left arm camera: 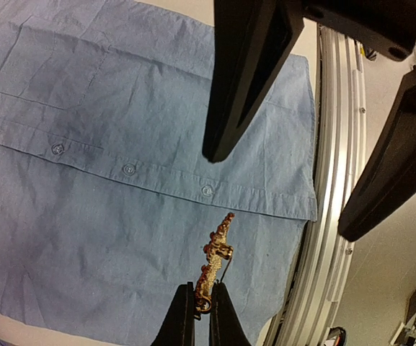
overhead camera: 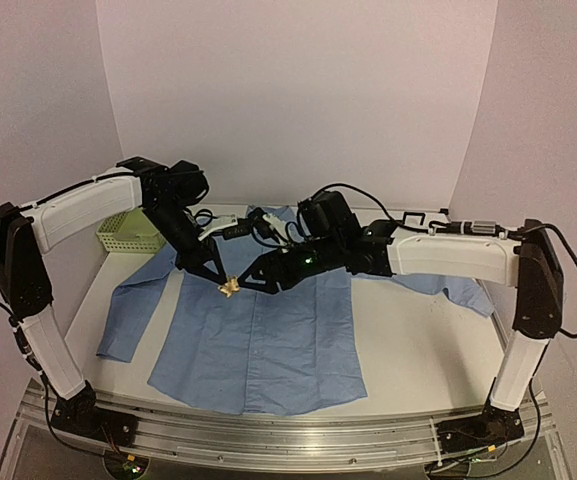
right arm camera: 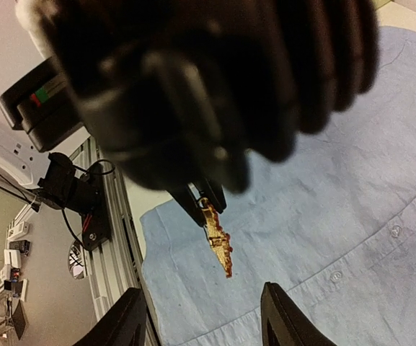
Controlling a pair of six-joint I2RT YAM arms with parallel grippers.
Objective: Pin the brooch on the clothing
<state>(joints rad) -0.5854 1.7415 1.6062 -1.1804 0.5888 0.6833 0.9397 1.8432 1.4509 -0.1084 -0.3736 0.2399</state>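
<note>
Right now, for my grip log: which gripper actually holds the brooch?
The left gripper: its jaws are pinched shut on one end of the brooch, above the shirt. The right gripper stands open, clear of it.

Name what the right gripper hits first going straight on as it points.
The right gripper would most likely meet the brooch, held by the left gripper just ahead; depth is unclear.

brooch [left arm camera: 215,259] free end open to approach, left gripper [left arm camera: 202,310] blocking its base, shirt [left arm camera: 85,216] underneath
</note>
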